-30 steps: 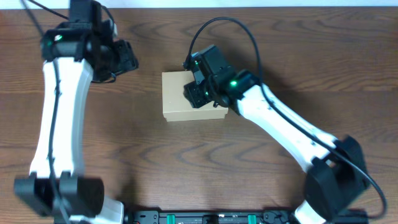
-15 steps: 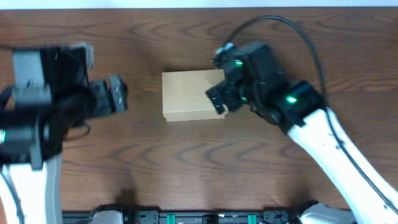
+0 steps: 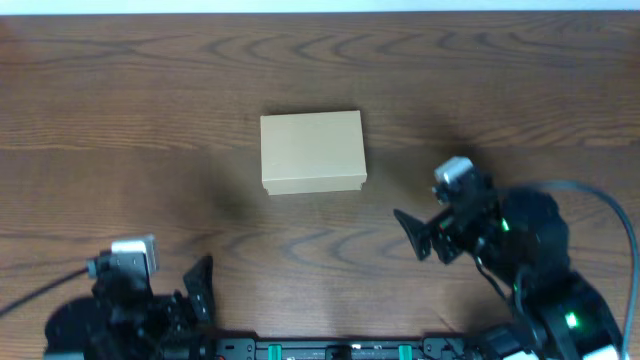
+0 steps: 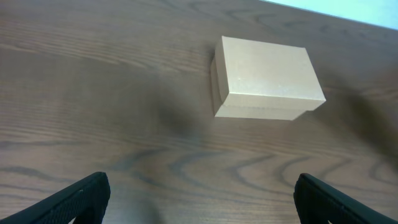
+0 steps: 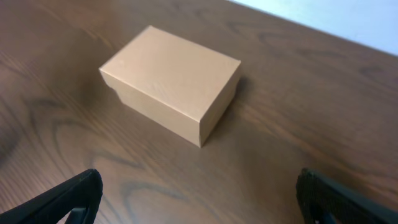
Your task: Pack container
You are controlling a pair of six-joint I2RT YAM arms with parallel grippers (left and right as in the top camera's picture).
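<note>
The container (image 3: 311,151) is a small tan cardboard box with its lid shut flat, standing alone mid-table. It also shows in the left wrist view (image 4: 266,85) and in the right wrist view (image 5: 172,79). My left gripper (image 3: 200,290) is open and empty at the near left edge, well short of the box; its fingertips frame bare wood (image 4: 200,198). My right gripper (image 3: 412,232) is open and empty at the near right, a little in front of the box's right corner, with bare wood between its fingers (image 5: 200,198).
A dark rail (image 3: 340,349) runs along the table's near edge between the two arm bases. The wood table (image 3: 500,90) ends at a pale strip at the far edge.
Both arms have pulled back from beside the box to the near edge of the table. The right gripper has left the box's lid. The box lies shut and has not moved.
</note>
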